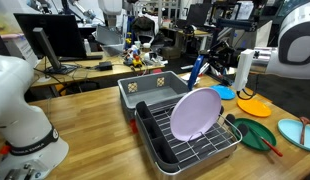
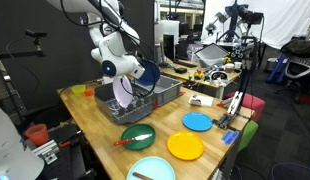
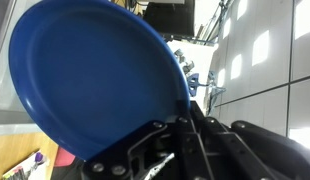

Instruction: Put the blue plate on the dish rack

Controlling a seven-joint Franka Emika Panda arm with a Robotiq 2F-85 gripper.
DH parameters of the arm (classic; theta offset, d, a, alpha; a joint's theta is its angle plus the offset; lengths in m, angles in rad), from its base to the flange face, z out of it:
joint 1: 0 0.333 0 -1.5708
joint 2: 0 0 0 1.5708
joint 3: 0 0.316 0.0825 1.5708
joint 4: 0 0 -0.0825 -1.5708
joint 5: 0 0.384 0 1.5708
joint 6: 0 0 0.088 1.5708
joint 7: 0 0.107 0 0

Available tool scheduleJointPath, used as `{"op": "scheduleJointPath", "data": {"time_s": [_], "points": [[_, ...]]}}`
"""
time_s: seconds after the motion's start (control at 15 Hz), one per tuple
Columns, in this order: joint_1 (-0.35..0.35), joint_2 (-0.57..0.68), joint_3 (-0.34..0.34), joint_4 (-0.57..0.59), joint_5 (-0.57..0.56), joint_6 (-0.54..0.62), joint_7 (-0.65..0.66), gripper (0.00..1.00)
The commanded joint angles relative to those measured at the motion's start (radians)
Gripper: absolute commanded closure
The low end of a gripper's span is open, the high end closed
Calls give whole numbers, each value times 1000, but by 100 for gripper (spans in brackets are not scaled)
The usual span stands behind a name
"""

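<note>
Nearest you, the dish rack [image 1: 227, 140] sits on the table [image 1: 85, 110], with a lavender plate [image 1: 195, 113] standing tilted in its prongs. Behind it is the grey bin [image 1: 145, 90]. By the bin's far right corner the blue plate [image 1: 197, 70] hangs in the air. The pincer [image 3: 167, 135] is clamped on its rim and holds it on edge, probably so you can slot it between the prongs.

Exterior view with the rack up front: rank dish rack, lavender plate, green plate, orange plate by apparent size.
1. dish rack.
2. lavender plate, standing face-on in it.
3. green plate.
4. orange plate, slightly smaller, though it lies farther away, so those two are unsure.
</note>
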Motion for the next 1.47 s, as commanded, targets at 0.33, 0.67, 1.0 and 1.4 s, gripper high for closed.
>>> {"op": "scheduleJointPath", "data": {"time_s": [0.33,0.67,1.0,1.4], "points": [[-2,-1,1,0,-3,1,2,93],[-2,-1,1,0,-3,1,2,98],[3,3,7,-2,-3,1,7,98],[21,3,31,-6,-3,-14,17,98]]}}
